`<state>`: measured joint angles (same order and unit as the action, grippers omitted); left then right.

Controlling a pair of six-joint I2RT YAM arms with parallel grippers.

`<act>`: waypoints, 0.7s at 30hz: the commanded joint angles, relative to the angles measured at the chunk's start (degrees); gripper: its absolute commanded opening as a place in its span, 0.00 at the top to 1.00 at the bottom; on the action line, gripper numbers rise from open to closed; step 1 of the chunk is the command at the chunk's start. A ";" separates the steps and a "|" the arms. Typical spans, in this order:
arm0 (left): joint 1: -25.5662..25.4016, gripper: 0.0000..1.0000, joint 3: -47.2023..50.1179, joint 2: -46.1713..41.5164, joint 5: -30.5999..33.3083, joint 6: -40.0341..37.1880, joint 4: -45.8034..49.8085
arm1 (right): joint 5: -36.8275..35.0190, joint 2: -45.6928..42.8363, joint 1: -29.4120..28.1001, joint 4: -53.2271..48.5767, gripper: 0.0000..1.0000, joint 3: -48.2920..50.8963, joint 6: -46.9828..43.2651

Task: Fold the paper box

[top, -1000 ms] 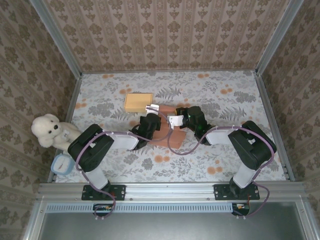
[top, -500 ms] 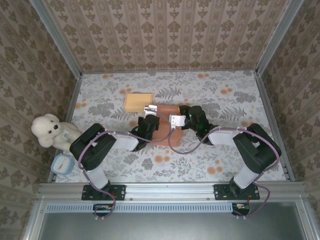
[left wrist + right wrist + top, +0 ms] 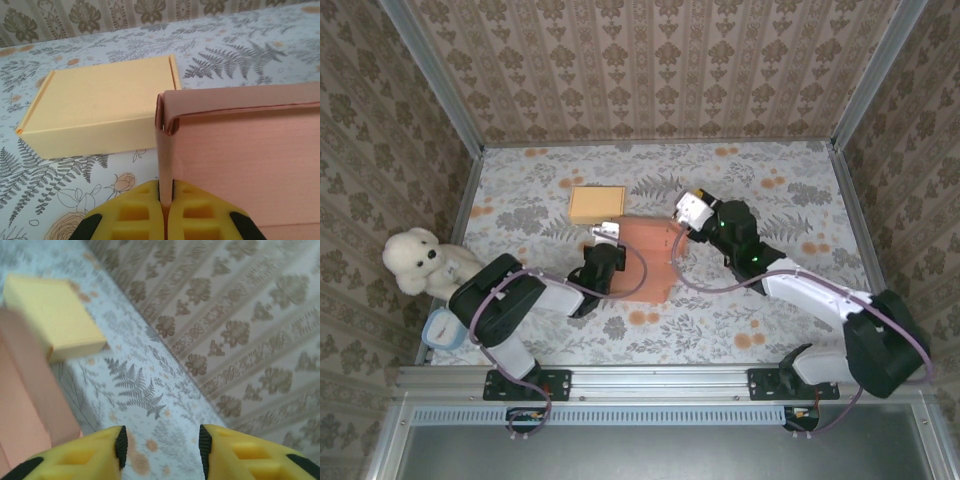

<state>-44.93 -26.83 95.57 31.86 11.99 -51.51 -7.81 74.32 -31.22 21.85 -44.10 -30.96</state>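
A: From above, where does the salmon-pink paper box (image 3: 645,258) sit?

B: Midway across the flower-printed surface (image 3: 770,180), between the two arms, partly folded. A flat yellow cardboard box (image 3: 597,205) lies just behind its left corner. A white plush teddy bear (image 3: 415,262) leans at the left edge, well apart.

A: And the pincers there?

B: The left pincer (image 3: 616,250) is at the left side of the paper box. The right pincer (image 3: 685,218) is by its far right corner.

A: What does the left wrist camera give?

B: The left pincer (image 3: 166,197) is clenched on the thin upright left wall of the salmon-pink paper box (image 3: 240,165), with yellow fingers (image 3: 200,212) pressed to both faces. The top of that wall curls inward. The flat yellow cardboard box (image 3: 100,107) lies closed beyond, just beside the wall. I cannot tell whether they touch.

A: And the right wrist camera?

B: The right pincer (image 3: 160,440) is released, its yellow fingers (image 3: 245,452) apart with nothing between them, above the surface. The salmon-pink paper box (image 3: 20,405) is blurred at the left, clear of the fingers. The flat yellow cardboard box (image 3: 50,315) lies past it, and the patterned wall (image 3: 225,300) rises behind.
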 commanded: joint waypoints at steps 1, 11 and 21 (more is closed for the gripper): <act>0.20 1.00 3.67 -1.52 -6.56 0.35 -11.20 | -7.91 -3.91 -1.14 -15.66 0.60 -6.83 31.34; -0.33 1.00 7.08 1.00 -8.92 -1.45 -22.76 | -5.52 -8.56 -7.93 -15.13 0.56 2.94 67.93; -2.51 1.00 5.29 3.96 -6.38 -2.83 -22.85 | -3.66 1.30 -11.63 -8.54 0.50 3.60 72.71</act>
<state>-46.81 -20.08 98.67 24.08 10.39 -71.37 -11.77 74.17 -42.65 9.61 -40.25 38.00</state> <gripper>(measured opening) 0.062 0.499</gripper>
